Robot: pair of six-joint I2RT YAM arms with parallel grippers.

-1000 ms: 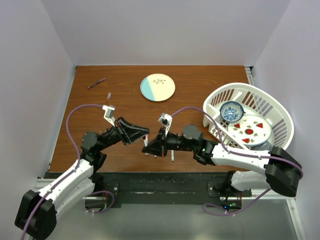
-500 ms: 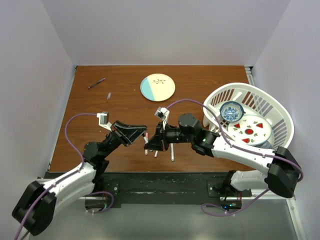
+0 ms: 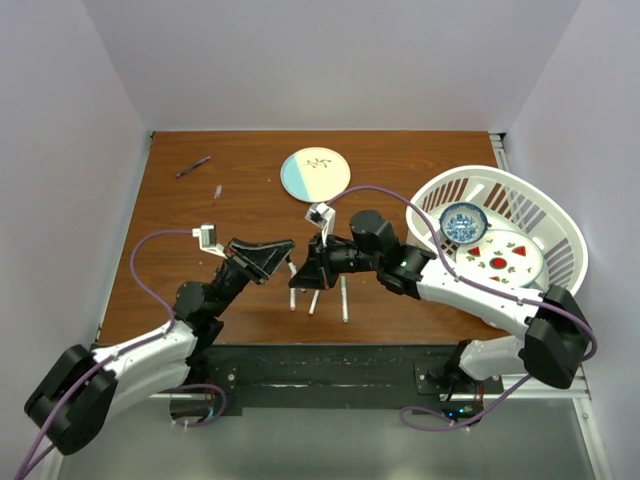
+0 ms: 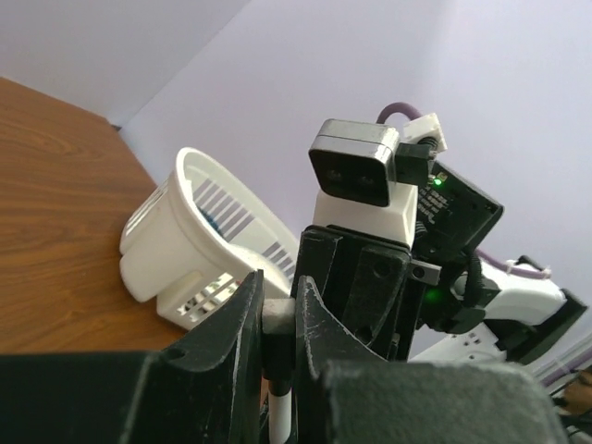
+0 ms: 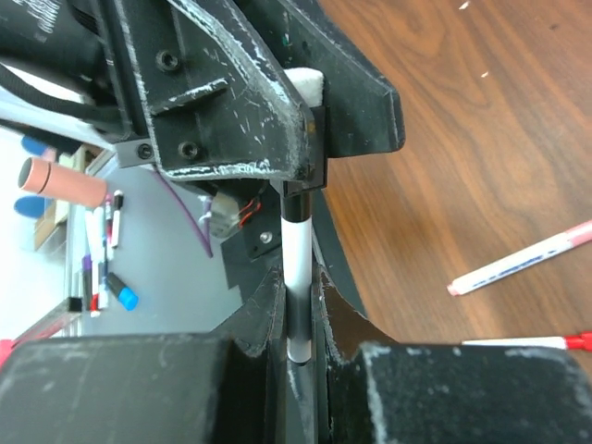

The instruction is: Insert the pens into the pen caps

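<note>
Two tools meet above the near middle of the desk (image 3: 420, 165), both clamped on one white pen (image 5: 298, 264). My right tool (image 5: 298, 310) pinches the barrel, fingers nearly closed around it. My left tool (image 4: 277, 313) is closed tight on the pen's white top end, just past a black band; can't tell if that end piece is a cap. Loose on the desk underneath: a pink-tipped pen (image 5: 523, 262) and a red-ended pen (image 5: 536, 343). A dark purple pen (image 3: 193, 166) lies far back left, with a tiny pale cap (image 3: 216, 191) near it. The plate (image 3: 315, 175) is back centre, and a white basket (image 3: 500, 175) with dishes sits on the right.
</note>
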